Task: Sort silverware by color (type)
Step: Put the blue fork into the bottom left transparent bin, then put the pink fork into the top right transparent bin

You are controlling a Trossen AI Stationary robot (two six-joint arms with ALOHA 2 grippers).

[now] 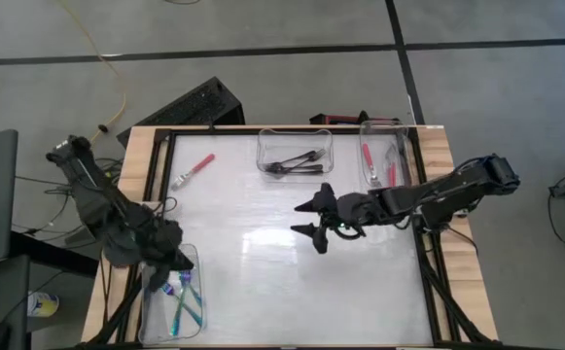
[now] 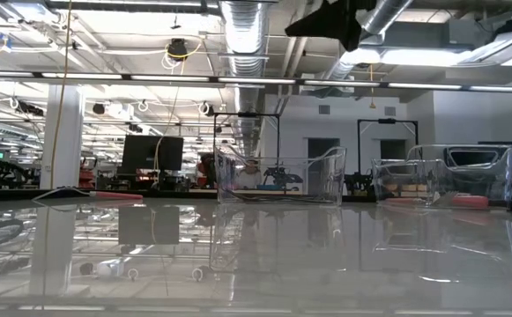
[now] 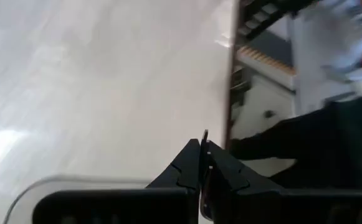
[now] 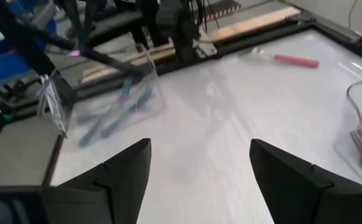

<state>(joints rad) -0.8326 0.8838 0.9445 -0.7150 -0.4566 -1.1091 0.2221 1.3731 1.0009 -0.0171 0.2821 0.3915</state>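
My right gripper (image 1: 313, 218) spread wide, empty, mid-counter | left gripper (image 1: 170, 255) pinched closed over teal bin (image 1: 193, 255) | teal, black, red forks binned | one red fork (image 1: 194, 171) left on counter (image 1: 263, 272), I judge nearly finished

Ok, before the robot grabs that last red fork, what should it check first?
1. Red fork lies alone on the table, nothing touching it: ok.
2. Right gripper is open and empty, above the middle of the table: ok.
3. Left gripper is shut over the teal bin, away from the fork: ok.
4. Red bin at the far right corner has room for another fork: ok.
5. Black forks sit inside the middle bin, out of the way: ok.
6. Whether the left gripper holds anything: cannot tell.
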